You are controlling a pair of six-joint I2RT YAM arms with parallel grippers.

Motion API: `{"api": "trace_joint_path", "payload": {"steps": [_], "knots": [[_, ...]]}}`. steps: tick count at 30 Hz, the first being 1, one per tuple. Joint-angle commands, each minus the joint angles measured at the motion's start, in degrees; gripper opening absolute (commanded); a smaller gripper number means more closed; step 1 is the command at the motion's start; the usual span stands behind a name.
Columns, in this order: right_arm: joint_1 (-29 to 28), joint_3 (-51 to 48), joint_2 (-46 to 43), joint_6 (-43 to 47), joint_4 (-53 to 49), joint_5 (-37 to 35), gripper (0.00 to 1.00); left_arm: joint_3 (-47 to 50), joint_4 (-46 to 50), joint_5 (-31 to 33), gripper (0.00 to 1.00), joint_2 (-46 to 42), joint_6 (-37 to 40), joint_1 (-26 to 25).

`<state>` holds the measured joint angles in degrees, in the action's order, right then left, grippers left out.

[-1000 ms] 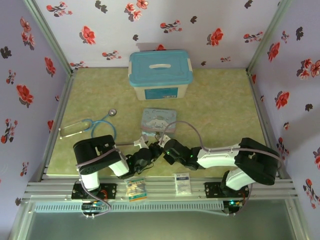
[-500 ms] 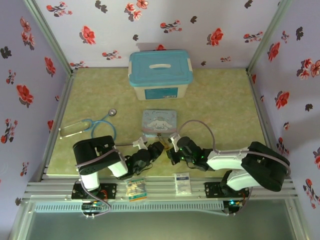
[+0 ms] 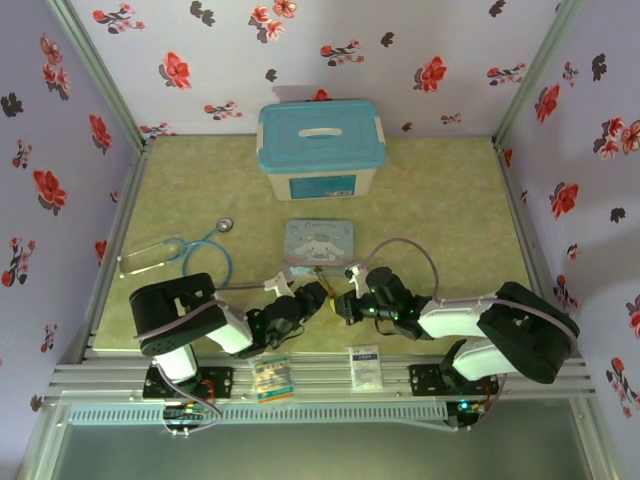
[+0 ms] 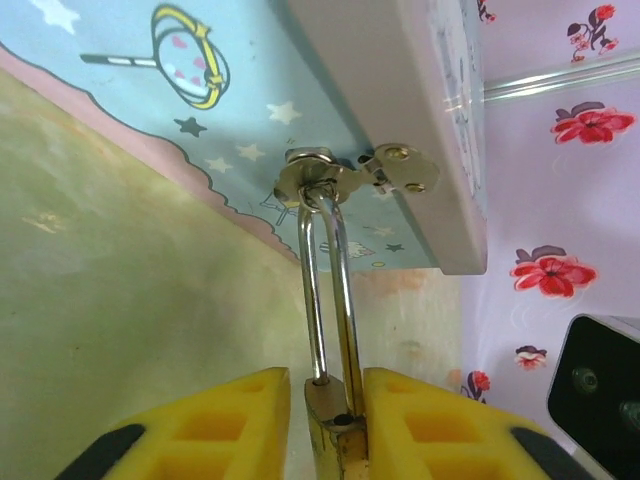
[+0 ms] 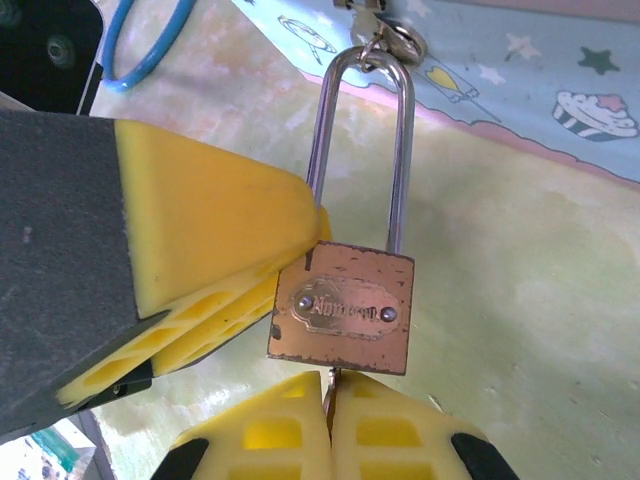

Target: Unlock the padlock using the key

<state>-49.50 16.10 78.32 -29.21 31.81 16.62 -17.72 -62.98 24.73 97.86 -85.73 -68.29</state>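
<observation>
**Q:** What are the two grippers doing?

**A:** The left gripper (image 4: 327,388) has its ribbed yellow foam fingers (image 4: 215,425) clamped on the body of a very small brass-yellow padlock (image 5: 342,308) with a long silvery steel shackle (image 5: 362,150). The right gripper (image 5: 330,402) has its yellow pads (image 5: 400,435) pressed almost together, pinching a thin dark metal key (image 5: 327,386).

**Q:** Where is the key against the lock?

**A:** Its tip meets the middle of the brass body's bottom edge. I cannot tell how far in it goes.

**Q:** And where is the padlock?

**A:** Its shackle is looped through the small silvery hasp (image 4: 320,172) on the near side of a flat rectangular pale-blue tin (image 3: 318,240) printed with cartoon drawings. Both legs of the shackle reach the top of the body. The lock is just beside the tin, over a mottled pale green table surface (image 3: 450,220), close to the middle of its near edge. From above, the two grippers meet tip to tip there.

**Q:** What else is on the surface?

**A:** A white plastic storage box with a blue lid (image 3: 321,150) stands at the middle of the far edge, beyond the tin. A stethoscope with blue tubing (image 3: 195,252) lies toward the left edge. A small colourful packet (image 3: 271,378) and a small white packet (image 3: 365,366) rest on the metal rail (image 3: 520,375) along the near edge.
</observation>
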Motion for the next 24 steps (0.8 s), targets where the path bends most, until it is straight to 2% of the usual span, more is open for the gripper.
{"api": "trace_joint_path", "payload": {"steps": [1,7,13,15,17,18,24], "knots": [[1.5,-0.5,0.9,-2.1,2.7,-0.4,0.06,1.0,12.4,4.8,0.23,-2.9,2.8,1.1],[1.7,-0.4,1.1,-2.1,2.5,-0.6,0.06,1.9,21.6,8.2,0.22,-10.7,3.8,1.3],[1.9,0.0,1.2,-2.2,2.3,-0.6,0.06,-5.0,35.8,8.1,0.22,-17.9,11.4,1.4],[2.1,-0.1,1.2,-2.7,2.2,-0.5,0.07,-7.6,37.8,8.0,0.29,-19.4,15.0,1.2],[2.3,-0.1,1.1,-2.8,1.4,-0.7,0.08,-10.9,41.3,7.0,0.45,-19.3,18.3,1.3],[2.4,-0.2,1.0,-2.9,1.5,-0.7,0.08,-12.2,42.3,5.7,0.46,-18.3,19.4,1.9],[2.6,-0.7,-0.3,-3.2,1.4,-0.2,0.08,-11.4,34.8,-0.4,0.45,-10.3,16.8,4.6]]}}
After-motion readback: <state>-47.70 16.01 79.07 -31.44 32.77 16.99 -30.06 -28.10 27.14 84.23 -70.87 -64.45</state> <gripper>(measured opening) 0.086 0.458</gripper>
